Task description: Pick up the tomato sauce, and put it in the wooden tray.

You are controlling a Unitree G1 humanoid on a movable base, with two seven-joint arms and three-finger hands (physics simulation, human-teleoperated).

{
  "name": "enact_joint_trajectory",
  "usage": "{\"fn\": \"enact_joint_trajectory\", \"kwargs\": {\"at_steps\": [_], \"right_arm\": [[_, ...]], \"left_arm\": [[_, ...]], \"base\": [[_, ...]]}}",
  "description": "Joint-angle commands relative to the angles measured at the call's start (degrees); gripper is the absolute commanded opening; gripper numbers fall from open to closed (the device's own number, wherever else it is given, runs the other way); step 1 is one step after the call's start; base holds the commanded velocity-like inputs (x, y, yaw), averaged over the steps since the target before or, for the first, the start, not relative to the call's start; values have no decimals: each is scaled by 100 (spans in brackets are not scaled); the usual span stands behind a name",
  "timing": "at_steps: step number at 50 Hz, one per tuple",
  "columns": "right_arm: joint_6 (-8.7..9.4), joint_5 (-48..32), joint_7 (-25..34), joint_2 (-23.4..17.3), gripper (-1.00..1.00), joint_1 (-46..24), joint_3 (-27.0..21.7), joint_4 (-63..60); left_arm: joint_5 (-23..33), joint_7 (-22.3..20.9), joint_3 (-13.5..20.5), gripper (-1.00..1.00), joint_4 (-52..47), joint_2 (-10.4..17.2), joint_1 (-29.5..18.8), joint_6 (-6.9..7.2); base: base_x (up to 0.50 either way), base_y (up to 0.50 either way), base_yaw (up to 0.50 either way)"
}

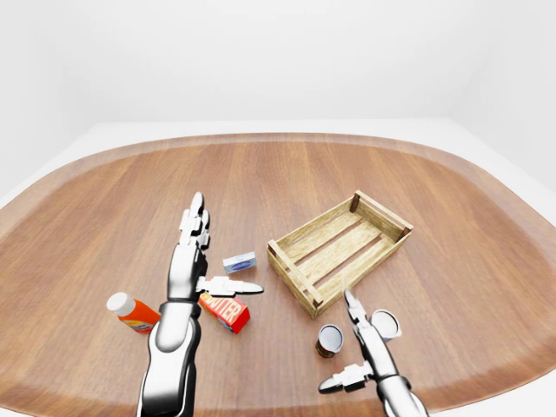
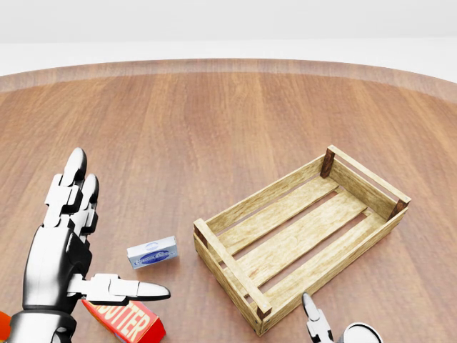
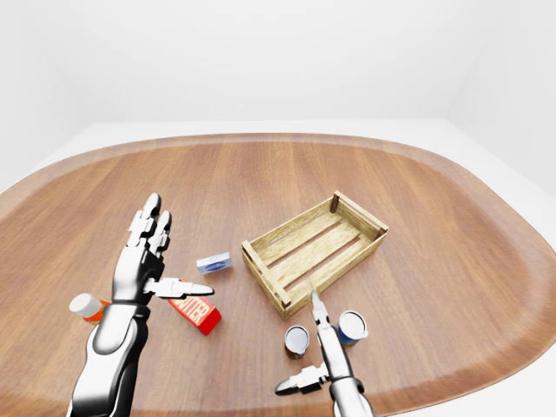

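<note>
Right hand (image 3: 314, 347): I see fingers spread, holding nothing, between two cans near the table's bottom edge.
Left hand (image 1: 193, 261): fingers splayed, empty.

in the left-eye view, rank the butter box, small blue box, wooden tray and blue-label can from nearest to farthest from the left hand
1. Butter box, right under the left hand.
2. Small blue box, just right.
3. Wooden tray, farther right.
4. Blue-label can, lower right, by the right hand.

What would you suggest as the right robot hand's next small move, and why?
Probably ease the right robot hand toward the view's left, around the tomato sauce: its fingers are open beside the can, not yet gripping it.
</note>
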Motion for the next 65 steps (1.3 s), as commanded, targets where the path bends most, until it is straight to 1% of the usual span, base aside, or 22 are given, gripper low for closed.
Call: {"fn": "enact_joint_trajectory", "kwargs": {"at_steps": [1, 13, 26, 55, 65], "right_arm": [[0, -103, -7, 60, 100, -133, -97, 345], [0, -238, -78, 88, 100, -233, -77, 771], [0, -287, -91, 99, 100, -265, -45, 783], [0, -371, -177, 143, 100, -713, -204, 1415], [0, -440, -182, 145, 100, -607, -160, 1279]], "left_arm": [[7, 0, -18, 100, -20, -4, 6, 0], [18, 2, -46, 100, -23, -12, 37, 0], [26, 5, -46, 100, 28, -9, 31, 0], [25, 14, -48, 100, 107, -10, 6, 0], [21, 9, -45, 100, 103, -9, 25, 0]], "base": [[0, 0, 0], [0, 0, 0], [0, 0, 0], [0, 0, 0], [0, 0, 0]]}}
